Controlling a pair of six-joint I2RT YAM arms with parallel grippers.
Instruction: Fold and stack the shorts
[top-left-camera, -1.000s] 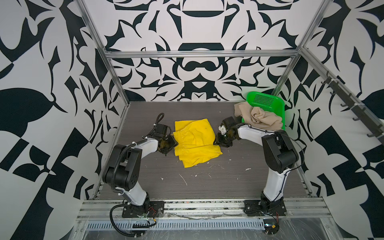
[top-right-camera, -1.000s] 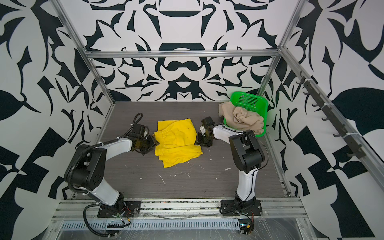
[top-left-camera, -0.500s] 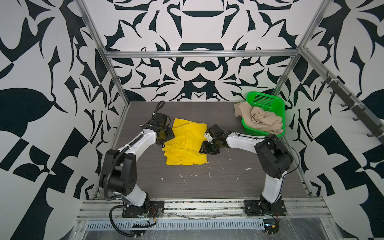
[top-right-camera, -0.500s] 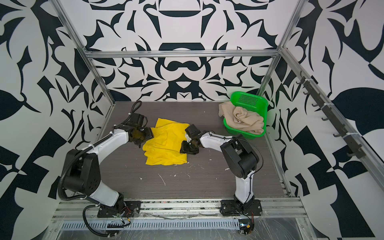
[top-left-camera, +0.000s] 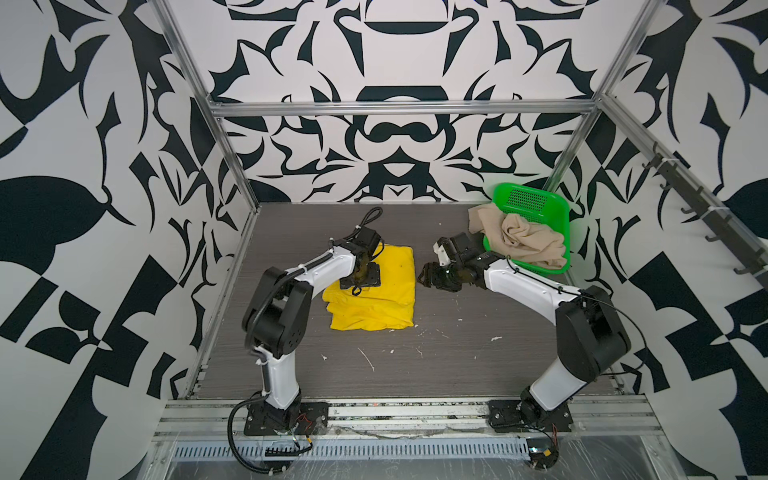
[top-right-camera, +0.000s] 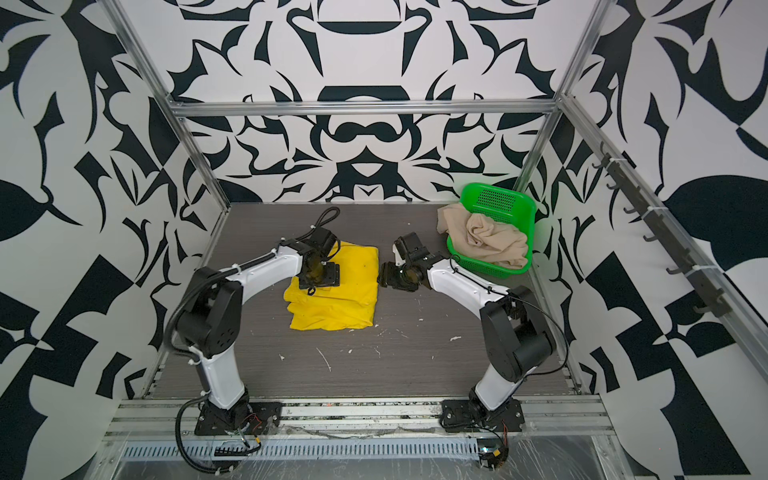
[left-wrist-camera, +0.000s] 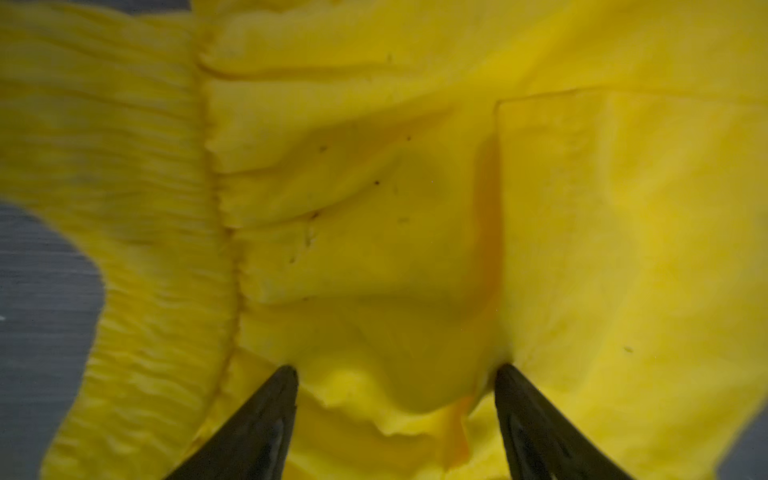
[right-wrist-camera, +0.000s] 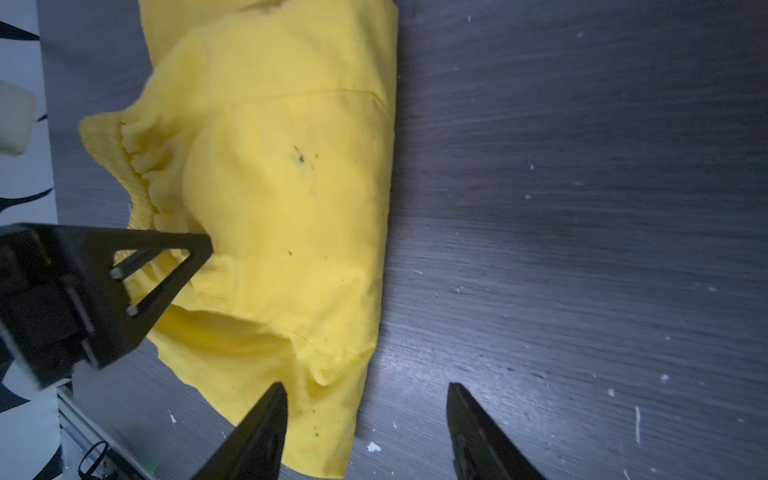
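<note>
Yellow shorts (top-left-camera: 374, 293) lie folded over on the worktop (top-left-camera: 457, 361), left of centre in both top views. The right edge is clean and straight; the near edge shows loose stacked layers. Beige shorts (top-left-camera: 521, 241) are crumpled in the green basket (top-left-camera: 559, 208) at the back right, partly hanging over its rim and not yet folded.

Left pincer (left-wrist-camera: 395, 374) sits on top of the yellow pair with jaws spread wide. Both tips touch the cloth, a soft bulge lies between them, and there is no pinch. Right pincer (right-wrist-camera: 366, 390) is also spread and holds nothing, just beside the right edge of the yellow shorts: one tip over the cloth edge, the other over bare worktop.

Step, as I judge it: sliding the folded yellow shorts to the back left with the left pincer, while the right one backs away.

To do it well:
- Keep the left pincer down on the shorts and move it sideways, to the back left. The tips are sunk into the cloth but must not drag the top layer and reopen the fold.
- Keep the jaws wide while sliding so no fabric snags.
- Move the right pincer away from the edge without brushing it.
- Tidy the uneven near edge before stacking the beige pair on top.
</note>
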